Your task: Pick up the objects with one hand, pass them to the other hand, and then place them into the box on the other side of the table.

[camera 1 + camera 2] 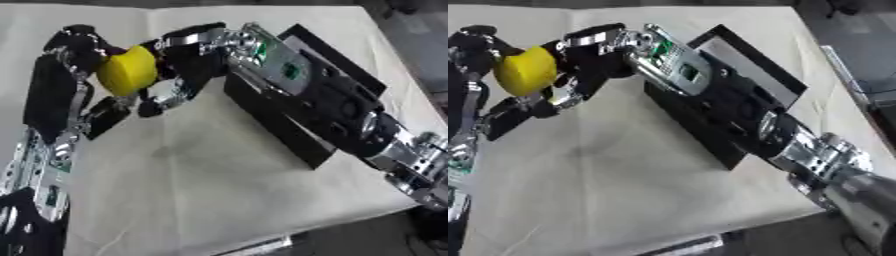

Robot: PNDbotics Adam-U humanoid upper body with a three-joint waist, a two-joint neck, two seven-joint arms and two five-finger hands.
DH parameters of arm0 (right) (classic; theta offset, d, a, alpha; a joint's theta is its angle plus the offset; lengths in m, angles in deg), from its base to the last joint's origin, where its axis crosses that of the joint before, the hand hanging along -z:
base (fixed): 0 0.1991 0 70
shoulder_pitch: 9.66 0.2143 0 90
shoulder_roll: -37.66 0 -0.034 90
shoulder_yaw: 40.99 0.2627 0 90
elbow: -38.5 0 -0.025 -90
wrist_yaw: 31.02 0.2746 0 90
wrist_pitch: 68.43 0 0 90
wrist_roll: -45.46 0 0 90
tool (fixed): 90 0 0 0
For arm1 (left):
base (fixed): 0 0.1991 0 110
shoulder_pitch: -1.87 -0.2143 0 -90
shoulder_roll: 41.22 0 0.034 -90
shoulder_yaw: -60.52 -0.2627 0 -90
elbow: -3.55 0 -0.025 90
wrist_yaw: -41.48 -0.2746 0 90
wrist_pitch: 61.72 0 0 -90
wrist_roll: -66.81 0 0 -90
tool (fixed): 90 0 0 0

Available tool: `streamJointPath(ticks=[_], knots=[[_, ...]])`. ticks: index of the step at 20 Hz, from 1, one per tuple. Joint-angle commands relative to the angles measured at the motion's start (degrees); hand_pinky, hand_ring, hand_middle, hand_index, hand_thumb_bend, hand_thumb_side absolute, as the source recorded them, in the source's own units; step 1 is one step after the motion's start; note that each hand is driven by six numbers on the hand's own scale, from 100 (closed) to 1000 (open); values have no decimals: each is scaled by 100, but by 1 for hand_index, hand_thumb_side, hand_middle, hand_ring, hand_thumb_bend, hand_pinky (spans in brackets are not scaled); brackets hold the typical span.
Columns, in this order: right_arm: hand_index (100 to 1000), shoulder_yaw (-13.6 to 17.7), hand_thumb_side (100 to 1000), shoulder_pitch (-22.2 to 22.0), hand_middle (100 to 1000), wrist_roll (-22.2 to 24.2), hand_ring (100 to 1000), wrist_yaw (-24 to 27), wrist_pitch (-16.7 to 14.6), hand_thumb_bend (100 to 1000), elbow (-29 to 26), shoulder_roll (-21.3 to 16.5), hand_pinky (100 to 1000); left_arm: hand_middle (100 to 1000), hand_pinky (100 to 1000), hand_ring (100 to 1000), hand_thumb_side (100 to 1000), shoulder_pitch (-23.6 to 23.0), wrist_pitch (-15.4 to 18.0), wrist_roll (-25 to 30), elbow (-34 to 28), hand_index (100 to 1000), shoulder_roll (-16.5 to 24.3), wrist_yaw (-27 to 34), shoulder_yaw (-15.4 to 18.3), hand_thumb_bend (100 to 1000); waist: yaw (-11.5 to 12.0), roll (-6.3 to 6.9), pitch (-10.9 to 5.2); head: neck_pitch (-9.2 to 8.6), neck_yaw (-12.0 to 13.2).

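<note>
Rounded bright yellow object [129, 71] clasped between left robot hand [74, 50] and right robot hand [185, 55]

On the counter [219, 190], the box [289, 135] is lying toward 2 o'clock. The object [129, 70] is sitting up at 10 o'clock, between the left robot hand [74, 50] and the right robot hand [179, 60].

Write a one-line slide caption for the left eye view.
Both hands meet on a yellow object above the table: left hand, right hand, black box beneath the right arm.
</note>
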Motion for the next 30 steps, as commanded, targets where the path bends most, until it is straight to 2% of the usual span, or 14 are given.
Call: streamJointPath(ticks=[1, 6, 13, 16, 19, 24, 25, 30], knots=[[1000, 113, 291, 32, 807, 13, 1000, -203, -223, 419, -12, -211, 1000, 406, 740, 512, 100, 62, 57, -148, -30, 482, 62, 90, 26, 100, -16, 36, -155, 28, -1], [1000, 141, 303, 14, 811, -96, 1000, -219, -228, 401, 15, -223, 1000, 405, 740, 511, 100, 49, 75, -157, -33, 482, 61, 87, 22, 100, -14, 35, -158, 11, 0], [1000, 114, 351, 32, 815, -220, 1000, -114, 14, 354, 9, -173, 1000, 409, 739, 514, 100, 49, 97, -185, -70, 485, -4, -35, -10, 100, 6, 16, -152, -12, -1], [1000, 106, 396, 36, 830, -269, 1000, -27, 170, 316, -3, -165, 1000, 418, 734, 522, 100, 60, 140, -289, -148, 484, -3, -297, -47, 100, 7, 5, -147, -9, -5], [1000, 106, 396, 41, 830, -292, 1000, 65, 323, 316, -64, -172, 1000, 418, 734, 522, 100, 48, 125, -472, -155, 484, -22, -609, -53, 100, 8, -1, -145, -4, -6], [1000, 107, 396, 40, 830, -312, 1000, 102, 389, 316, -111, -180, 1000, 418, 734, 522, 100, 45, 108, -637, -86, 484, -36, -773, -52, 100, 8, -2, -144, -4, -6], [1000, 96, 476, 42, 835, -325, 1000, 107, 414, 260, -78, -168, 1000, 424, 732, 526, 100, 51, 84, -646, -97, 487, -40, -806, -42, 100, 9, -10, -136, -2, -20], [1000, 49, 485, 154, 835, -373, 1000, 226, 803, 253, -45, -62, 1000, 424, 733, 526, 100, 56, -139, -779, -132, 487, -119, -1147, -36, 100, 11, -26, -116, 6, -41]])
